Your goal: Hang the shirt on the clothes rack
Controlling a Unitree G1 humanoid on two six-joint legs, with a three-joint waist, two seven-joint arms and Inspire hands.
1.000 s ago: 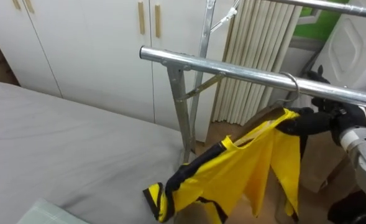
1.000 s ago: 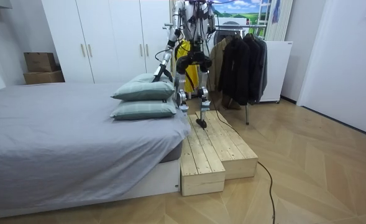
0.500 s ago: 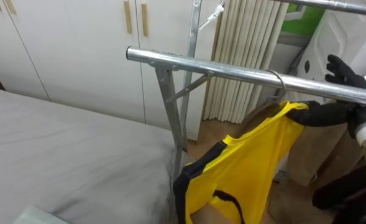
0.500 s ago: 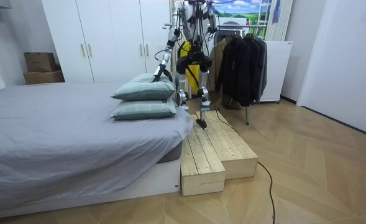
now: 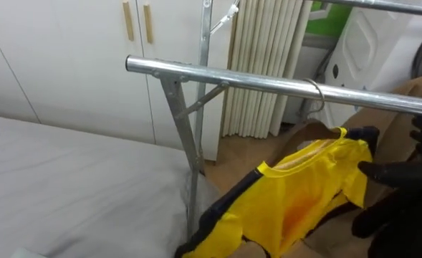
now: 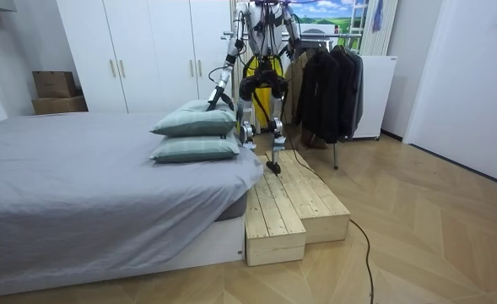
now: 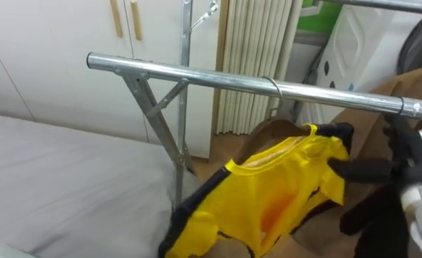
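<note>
The right robot hand point(image 7: 403, 170) enters from the right, its fingers point(image 7: 354, 170) straight and pointing left. The left robot hand point(image 6: 214, 100) is held low at the side.

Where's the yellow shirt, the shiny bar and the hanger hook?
yellow shirt point(image 5: 296, 201), left eye view, middle of the cloth.
shiny bar point(image 5: 232, 78), left eye view, bare stretch of tube.
hanger hook point(image 5: 318, 88), left eye view, curve over the bar.

The right hand point(image 7: 393, 170) is matt black with long slim fingers, and a pale silver-grey metal wrist cuff sits at its five o'clock. In the room view the body is white and silver above, black at the hips and silver-grey at the shins, and a dark cable trails from its feet towards five o'clock.
</note>
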